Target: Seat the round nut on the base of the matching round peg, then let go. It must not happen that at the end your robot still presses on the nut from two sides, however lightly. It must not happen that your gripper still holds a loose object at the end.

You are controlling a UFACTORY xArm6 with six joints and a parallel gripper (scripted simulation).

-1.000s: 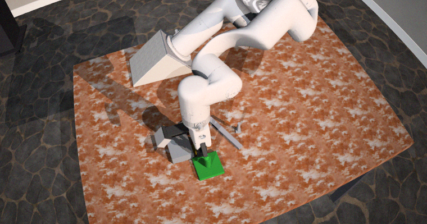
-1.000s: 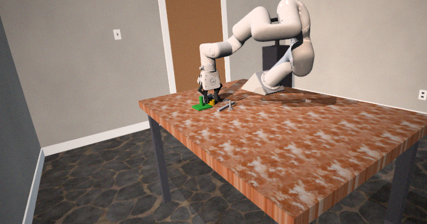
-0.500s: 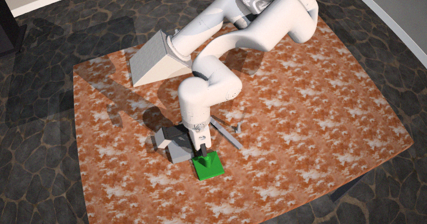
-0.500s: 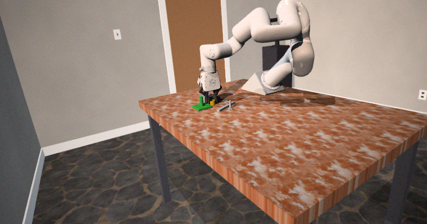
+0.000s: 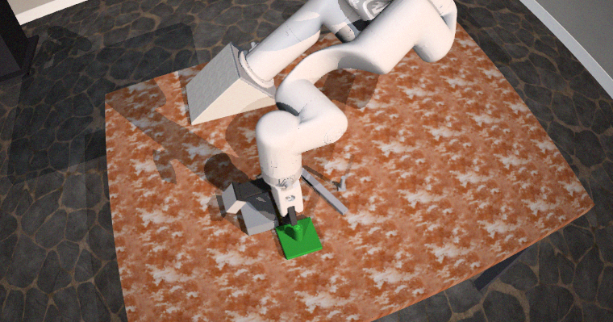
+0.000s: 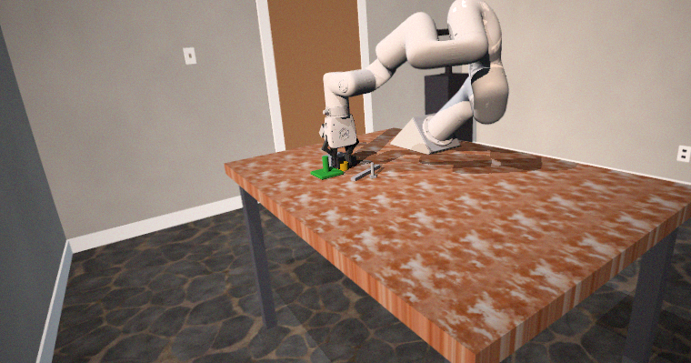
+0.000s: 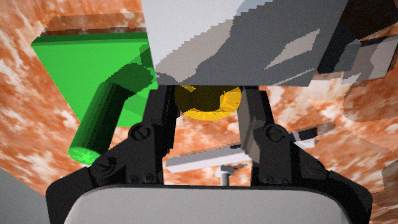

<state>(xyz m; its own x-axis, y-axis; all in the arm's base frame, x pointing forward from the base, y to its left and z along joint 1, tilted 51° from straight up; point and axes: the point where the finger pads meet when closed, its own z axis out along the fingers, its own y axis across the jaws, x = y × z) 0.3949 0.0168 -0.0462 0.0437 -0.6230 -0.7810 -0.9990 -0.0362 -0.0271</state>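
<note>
Gripper (image 7: 207,107): pointing down at the bench (image 6: 483,225), its 2 fingers closed on the nut.
Nut (image 7: 209,102): yellow, round, low on the bench between the fingers, beside a grey block (image 7: 240,40).
Peg (image 7: 107,117): green, round, upright on a green base (image 7: 80,65), just left of the nut in the wrist view.
Bar (image 5: 324,194): grey, lying flat on the bench near the gripper.
</note>
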